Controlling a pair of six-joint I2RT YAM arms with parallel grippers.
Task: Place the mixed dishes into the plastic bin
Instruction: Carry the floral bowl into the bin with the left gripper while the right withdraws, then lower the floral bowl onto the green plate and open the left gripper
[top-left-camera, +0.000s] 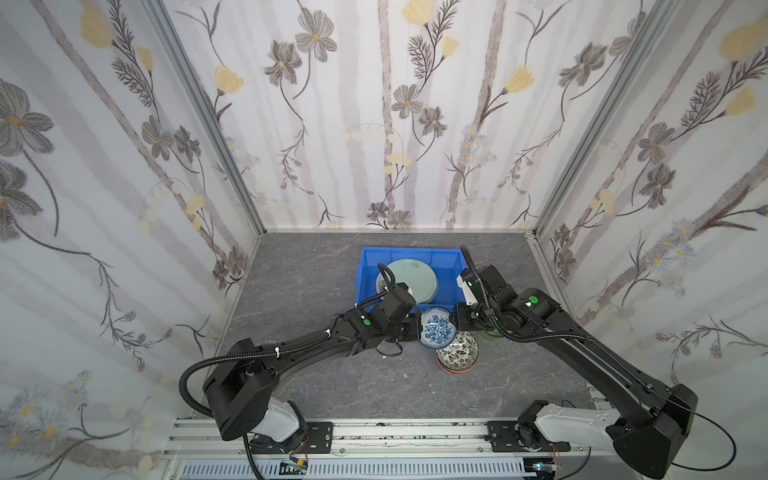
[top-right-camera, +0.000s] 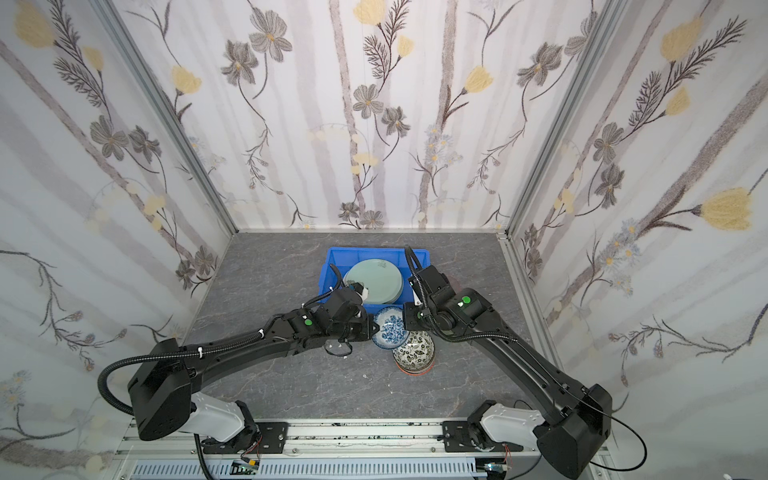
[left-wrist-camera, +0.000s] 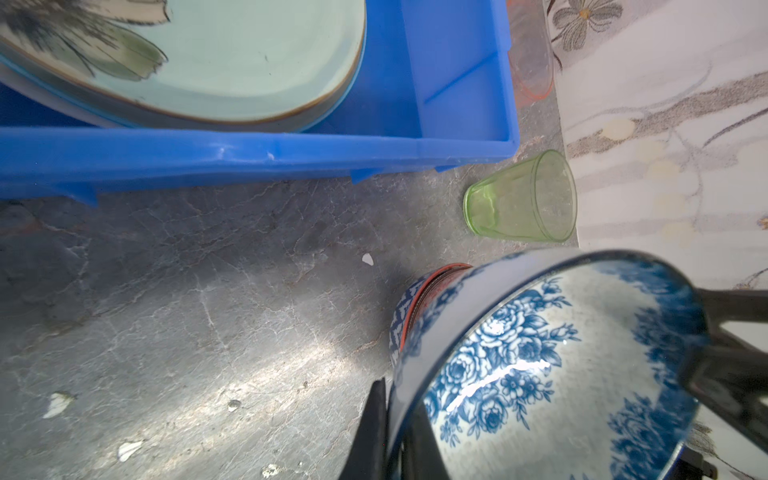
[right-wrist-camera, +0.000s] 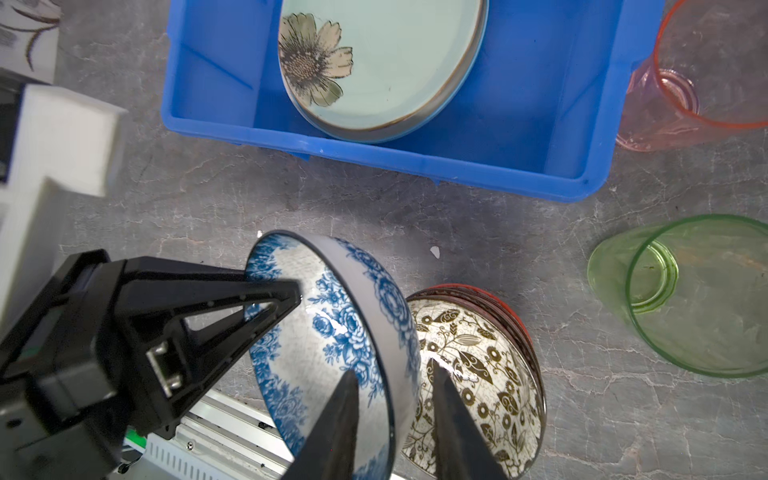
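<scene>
My left pincer (right-wrist-camera: 286, 297) is clenched on the rim of the blue bowl (right-wrist-camera: 353, 332), one finger inside and one outside. The bowl hangs over the bench (top-left-camera: 311, 291), outside the bin (top-left-camera: 368, 266) and just beside its near wall. My right pincer (right-wrist-camera: 394, 372) straddles the opposite rim with its jaws apart. A strip of the black bowl (right-wrist-camera: 478, 374) shows between its outer finger and the blue bowl's wall, so it is released.

In both top views the two pincers meet at the blue bowl, but my arms hide how each grips; only the wrist views show that. The right wrist view also shows the black bowl nested in a red-rimmed one, just beside the blue bowl.

The plate (right-wrist-camera: 395, 54) with its flower lies in the bin. The left wrist view shows another plate's edge under it.

The green tumbler (left-wrist-camera: 523, 199) stands upright near the bin's corner. The pink tumbler (right-wrist-camera: 685, 70) stands just beside the bin's end wall. Only the wrist views show the tumblers plainly.
</scene>
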